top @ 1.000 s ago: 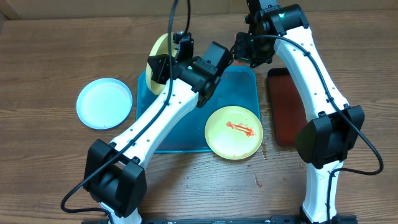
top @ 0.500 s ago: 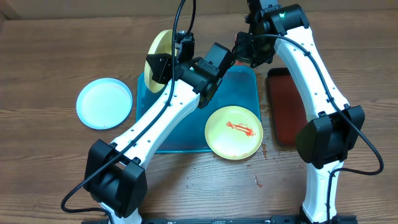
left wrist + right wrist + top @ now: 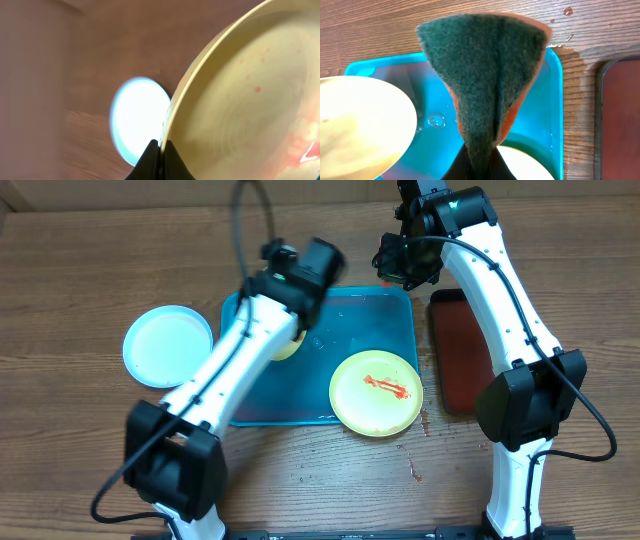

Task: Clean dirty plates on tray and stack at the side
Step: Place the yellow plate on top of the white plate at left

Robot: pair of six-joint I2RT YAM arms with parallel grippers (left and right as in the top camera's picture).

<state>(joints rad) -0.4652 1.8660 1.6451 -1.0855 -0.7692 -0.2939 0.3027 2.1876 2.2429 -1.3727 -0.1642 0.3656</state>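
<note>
These plates look like thin, light plastic. They're stiff enough to lift by the edge but probably slick when wet, so I'd say the rim is the only sensible place to grab. The left tool (image 3: 160, 148) is pressed together on the rim of one pale yellow plate (image 3: 240, 100), holding it over the left side of the turquoise tray (image 3: 372, 315). The right tool (image 3: 480, 159) pinches a folded green-and-orange sponge (image 3: 485, 70) above the tray's far edge. The light-blue plate (image 3: 168, 346) sits on the table (image 3: 80, 260) left of the tray. A smeared yellow plate (image 3: 376, 392) overhangs the tray's near right corner.
</note>
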